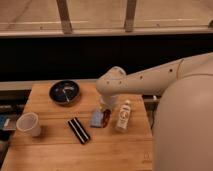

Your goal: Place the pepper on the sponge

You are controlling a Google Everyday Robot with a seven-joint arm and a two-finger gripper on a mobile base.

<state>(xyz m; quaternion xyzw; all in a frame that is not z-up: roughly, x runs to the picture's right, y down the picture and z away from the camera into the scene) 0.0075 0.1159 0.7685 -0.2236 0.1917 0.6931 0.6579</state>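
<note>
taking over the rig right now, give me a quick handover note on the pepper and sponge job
Gripper: up above the table, directly over the pepper.
Pepper: at the right edge of the sponge, between it and the white bottle; unclear whether it rests on the sponge.
Done: pepper is at the sponge.
Left: lower it onto the sponge if it isn't resting there yet, let go, pull the arm away.
</note>
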